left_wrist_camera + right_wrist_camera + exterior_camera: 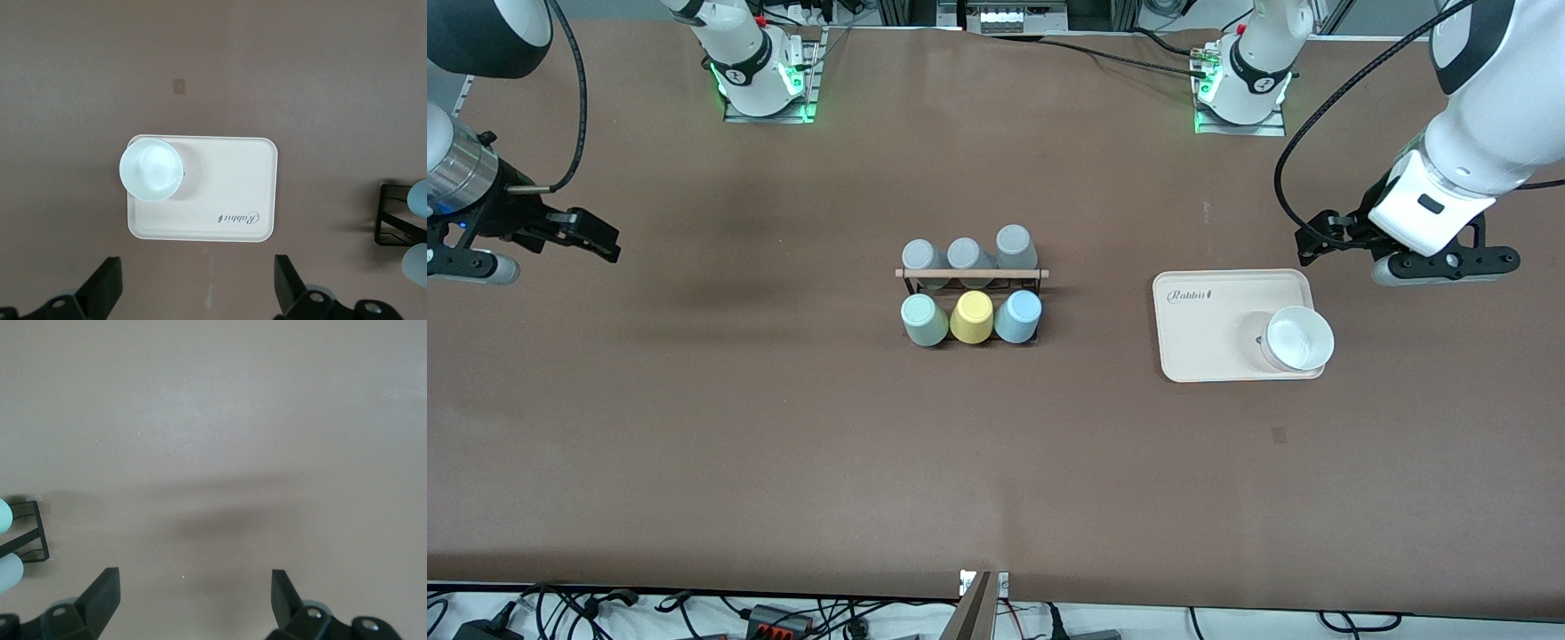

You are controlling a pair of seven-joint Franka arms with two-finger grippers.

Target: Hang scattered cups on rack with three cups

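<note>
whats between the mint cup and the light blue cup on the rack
The yellow cup sits between the mint cup and the light blue cup, all three in the rack's row nearer the front camera. The front view shows it.

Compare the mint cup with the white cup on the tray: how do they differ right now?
The mint cup hangs on the rack, mouth hidden; the white cup stands upright on the tray, mouth open to the camera. The mint cup sits beside the yellow cup; the white cup is alone. Both are plain and handleless.
</note>
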